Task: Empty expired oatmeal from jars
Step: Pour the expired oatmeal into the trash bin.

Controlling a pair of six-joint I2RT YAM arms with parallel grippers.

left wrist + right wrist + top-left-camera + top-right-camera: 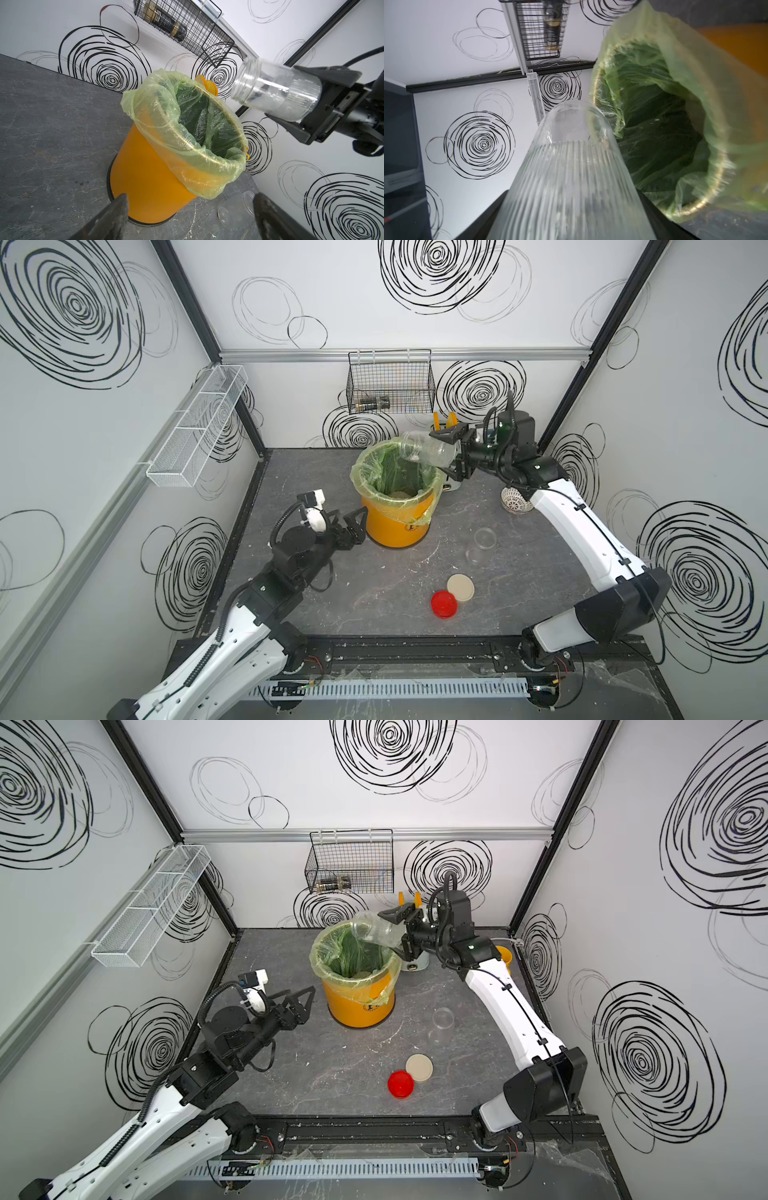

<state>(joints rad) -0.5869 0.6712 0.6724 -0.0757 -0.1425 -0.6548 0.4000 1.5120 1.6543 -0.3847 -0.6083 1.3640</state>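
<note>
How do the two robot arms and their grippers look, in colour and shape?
The left arm and right arm have white shells, black joints and black cables along them. The left gripper and right gripper are black, with triangular open-frame fingers.

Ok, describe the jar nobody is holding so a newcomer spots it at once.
Find the orange bucket with the green liner. To its right, nearer the robot's base, a clear jar stands upright on the grey table. Unlike the tilted jar in the right hand, it stands untouched, lidless.

jar (419, 450) base hidden in right gripper (441, 452), yellow mug (504, 957) half behind right arm (498, 990), basket (351, 861) contents indistinct
</note>
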